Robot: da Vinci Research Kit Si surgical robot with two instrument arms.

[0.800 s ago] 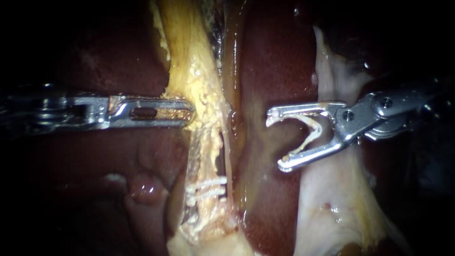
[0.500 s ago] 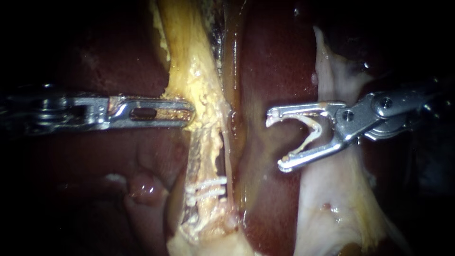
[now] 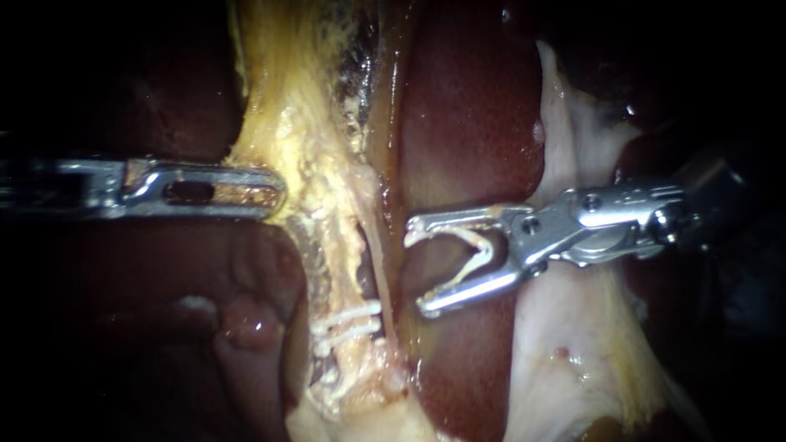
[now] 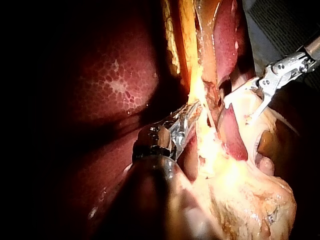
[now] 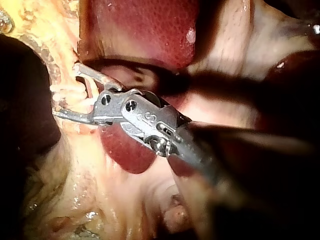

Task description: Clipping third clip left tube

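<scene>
The left tube (image 3: 342, 254) runs down the middle as a yellowish, ragged strand. Two white clips (image 3: 350, 323) lie across its lower part. My left instrument (image 3: 277, 192) comes in level from the left, its jaws shut on the yellowish tissue (image 3: 307, 155) at the tube's upper left. In the left wrist view the same grip (image 4: 192, 112) shows. My right instrument (image 3: 417, 272) stands just right of the tube, above the two clips. Its jaws are wide apart and hold an open white clip (image 3: 473, 250) between them. No tube lies inside that clip.
Dark red liver (image 3: 471, 123) lies behind the right instrument's jaws. Pale whitish tissue (image 3: 565, 352) spreads under its shaft. A thin strand (image 3: 381, 270) runs beside the tube on its right. A rounded liver bump (image 3: 246, 323) sits low on the left.
The right instrument has moved left and slightly down, close to the tube, with its clip still open. The left instrument has drawn the yellowish tissue to the left, bowing the tube.
</scene>
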